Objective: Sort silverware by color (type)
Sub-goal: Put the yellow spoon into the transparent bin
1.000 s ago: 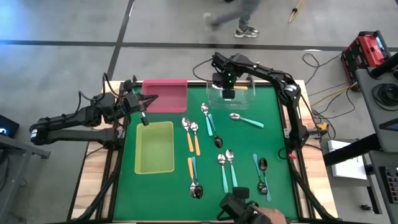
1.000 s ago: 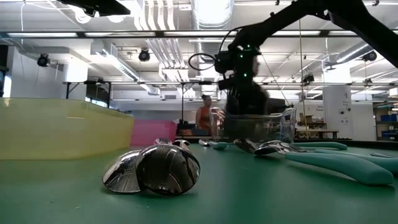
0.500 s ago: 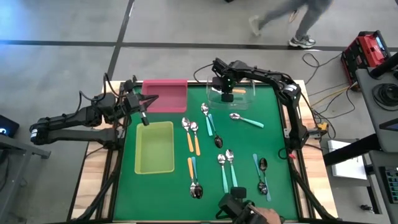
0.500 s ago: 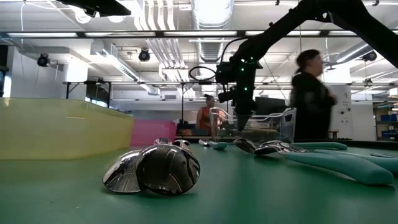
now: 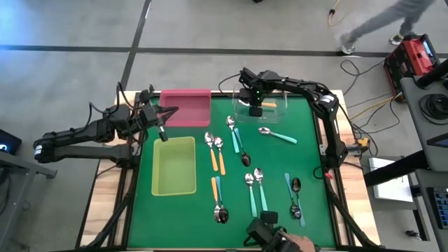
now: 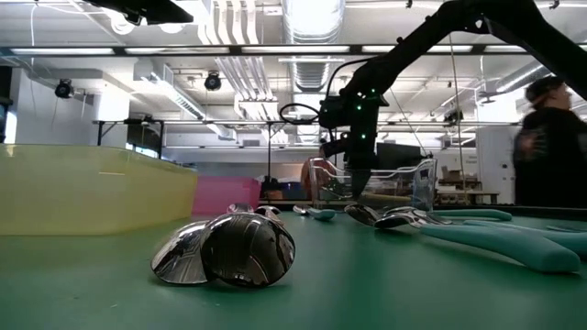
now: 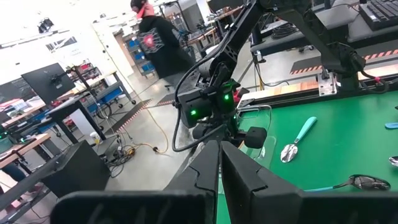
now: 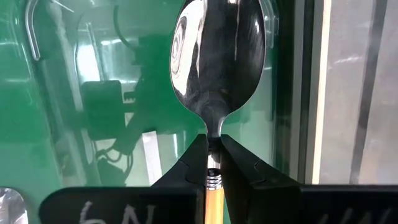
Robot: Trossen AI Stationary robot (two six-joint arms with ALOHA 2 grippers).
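Note:
My right gripper (image 5: 256, 106) hangs over the clear tray (image 5: 276, 114) at the table's far right, shut on an orange-handled spoon (image 8: 217, 62). The spoon's shiny bowl points left over the tray. In the low view the gripper (image 6: 358, 183) reaches down behind the tray's wall (image 6: 404, 188). Several other spoons with orange (image 5: 214, 157), teal (image 5: 278, 136) and light blue (image 5: 289, 186) handles lie flat on the green mat. My left gripper (image 5: 170, 112) waits shut and level at the far left, near the pink tray (image 5: 186, 106). My right gripper pinches the spoon's neck (image 8: 213, 163), where the metal meets the orange handle, between its two fingers. The fingers slant steeply down and cross the spoon, which lies about level. The bowl sticks out sideways from the fingertips, over the clear tray; whether it touches the tray's floor I cannot tell.
A yellow-green tray (image 5: 174, 166) stands at the mat's left. Two spoon bowls (image 6: 225, 249) lie close to the low camera. A dark device and a person's hand (image 5: 280, 238) show at the table's near edge. A person walks in the room beyond the table.
My right gripper has gone down toward the clear tray with the orange-handled spoon, most of it in the first half second. The spoon's bowl now hangs lower, inside the tray's walls. The gripper has stayed shut on the spoon.

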